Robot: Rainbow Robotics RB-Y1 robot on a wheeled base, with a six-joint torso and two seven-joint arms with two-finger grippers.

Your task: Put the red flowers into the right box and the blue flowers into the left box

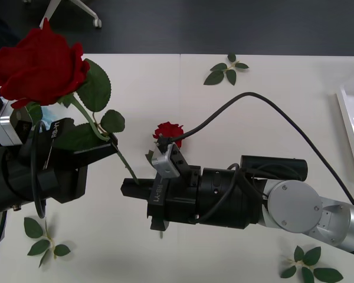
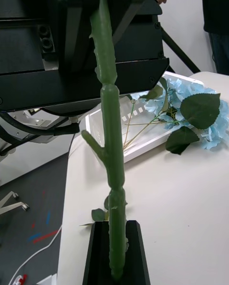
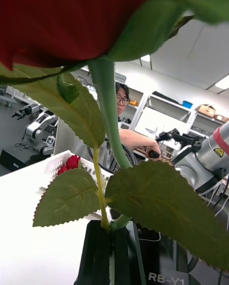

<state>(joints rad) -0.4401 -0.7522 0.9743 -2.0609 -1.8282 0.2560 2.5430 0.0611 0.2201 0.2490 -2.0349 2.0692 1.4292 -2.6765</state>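
Holding one red rose [image 1: 40, 65] by its stem, your left gripper [image 1: 109, 141] is sitting at the left side of the table [image 1: 271, 118], its black fingers clenched around the stem just below the leaves, the bloom raised high toward the camera. Your right gripper [image 1: 127, 187] is reaching in from the right and clamping the lower end of that same stem [image 2: 110, 137], so you are seeing both grippers gripping one flower, the stem running diagonally between them. A second red rose [image 1: 169, 130] is lying on the table just beyond the right gripper. In the right wrist view, the blue flowers [image 2: 195, 108] are resting in and over the rim of the left box [image 2: 143, 147]. In the left wrist view, another red bloom [image 3: 71, 162] is sitting inside the right box [image 3: 52, 163]. The right box's edge [image 1: 348, 127] is showing at the table's right side. Loose green leaf sprigs [image 1: 226, 69] are lying scattered on the table.
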